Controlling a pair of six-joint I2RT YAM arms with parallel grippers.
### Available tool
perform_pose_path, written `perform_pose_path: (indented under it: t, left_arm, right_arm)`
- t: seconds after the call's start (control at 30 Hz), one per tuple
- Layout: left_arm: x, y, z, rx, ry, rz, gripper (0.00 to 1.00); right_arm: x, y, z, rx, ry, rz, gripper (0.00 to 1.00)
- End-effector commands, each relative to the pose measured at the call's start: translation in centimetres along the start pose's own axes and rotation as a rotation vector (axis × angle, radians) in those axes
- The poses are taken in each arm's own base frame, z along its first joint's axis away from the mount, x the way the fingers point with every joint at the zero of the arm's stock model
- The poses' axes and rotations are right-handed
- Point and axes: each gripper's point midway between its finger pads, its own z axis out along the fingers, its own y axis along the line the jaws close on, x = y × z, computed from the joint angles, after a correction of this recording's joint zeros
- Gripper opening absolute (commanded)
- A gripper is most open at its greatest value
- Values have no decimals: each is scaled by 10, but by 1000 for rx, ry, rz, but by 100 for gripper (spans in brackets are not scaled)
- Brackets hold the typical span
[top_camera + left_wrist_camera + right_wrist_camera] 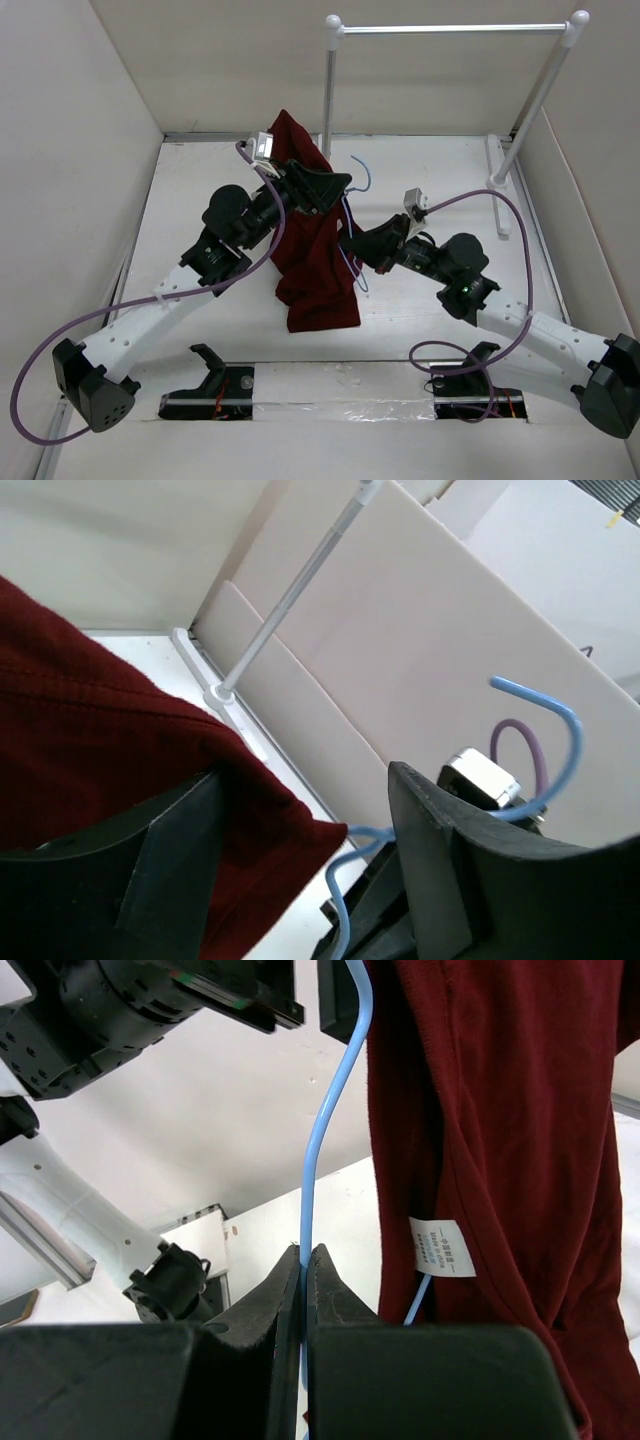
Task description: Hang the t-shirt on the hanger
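The maroon t-shirt hangs in a long fold at mid-table, its top lifted up by my left gripper. That gripper is open: the cloth drapes over its left finger, and a gap separates it from the right finger. The light-blue wire hanger stands beside the shirt, its hook behind the right finger. My right gripper is shut on the hanger's wire, with the shirt and its white tag just to the right.
A tall white rack with a metal rail stands at the back right; its pole shows in the left wrist view. White walls enclose the table on three sides. Purple cables loop off both arms.
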Motion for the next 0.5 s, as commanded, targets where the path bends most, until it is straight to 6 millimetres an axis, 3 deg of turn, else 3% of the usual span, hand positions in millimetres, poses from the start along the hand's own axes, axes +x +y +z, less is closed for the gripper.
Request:
perform_pose_path:
  t: [0.0, 0.23, 0.37, 0.43, 0.47]
  left_arm:
    - [-27, -18, 4, 52, -97, -6, 57]
    - [-20, -4, 7, 19, -116, -29, 46]
    - [-19, -7, 4, 44, -120, -32, 16]
    - [-21, -9, 1, 47, -124, -30, 9]
    - [-20, -8, 0, 43, -119, -29, 0]
  right_arm:
    - [-45, 20, 9, -57, -129, -91, 0]
    - [-46, 20, 17, -49, -130, -95, 0]
    - [-42, 17, 23, -41, -120, -85, 0]
    - [-40, 17, 24, -31, -122, -81, 0]
    - [-39, 16, 24, -29, -119, -81, 0]
